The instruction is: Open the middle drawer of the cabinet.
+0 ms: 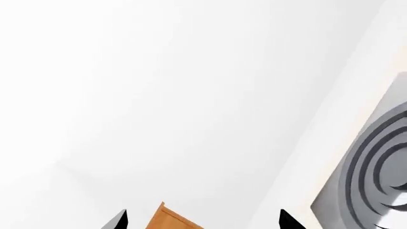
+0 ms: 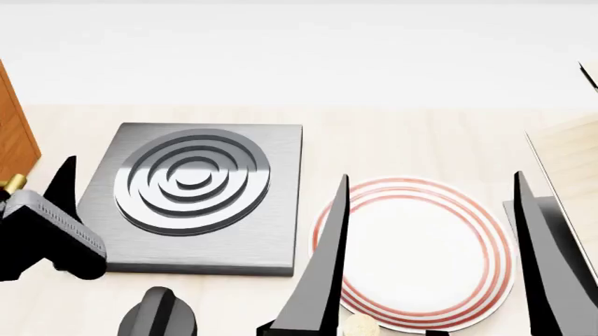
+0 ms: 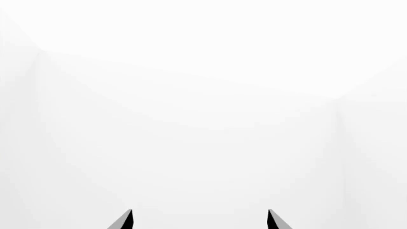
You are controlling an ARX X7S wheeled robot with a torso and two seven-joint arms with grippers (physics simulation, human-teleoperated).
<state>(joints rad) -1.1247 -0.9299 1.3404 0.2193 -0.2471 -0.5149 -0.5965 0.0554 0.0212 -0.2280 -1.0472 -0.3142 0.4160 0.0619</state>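
Left gripper point(image 1: 203, 223): only two dark fingertips point(image 1: 119, 220) showing in the left wrist view, set wide apart, nothing between them but a sliver of orange-brown wood. Cabinet point(image 1: 170, 220) corner poking up in that gap, closer to one fingertip than the other, not touching either as far as visible. Stove plate point(image 1: 375, 167), grey with raised concentric rings, tilted across the frame beyond the other fingertip, its near edge well outside the gap. Blank white wall ahead of the fingers, open room all around.

In the head view, left gripper point(image 2: 47, 231) low at the far left, a dark finger point(image 2: 64, 185) rising just beside the cabinet point(image 2: 14, 133) edge; a bit of brass handle point(image 2: 13, 183) peeking out right next to that finger, contact not discernible. Middle drawer itself not distinguishable: only a narrow strip of the cabinet's side in frame. Stove plate point(image 2: 201, 199) lying flat on the pale table point(image 2: 393, 140), just to the inner side of the left fingers.

Right gripper point(image 2: 430, 259): two long dark fingers point(image 2: 323, 280) spread wide, straddling a white plate point(image 2: 421, 252) with red rim rings, holding nothing. Pale light-wood box point(image 2: 570, 161) edge just outside the outer finger. Right wrist view: fingertips point(image 3: 124, 220) wide apart, gripper point(image 3: 200, 222) facing bare white wall, free space ahead.
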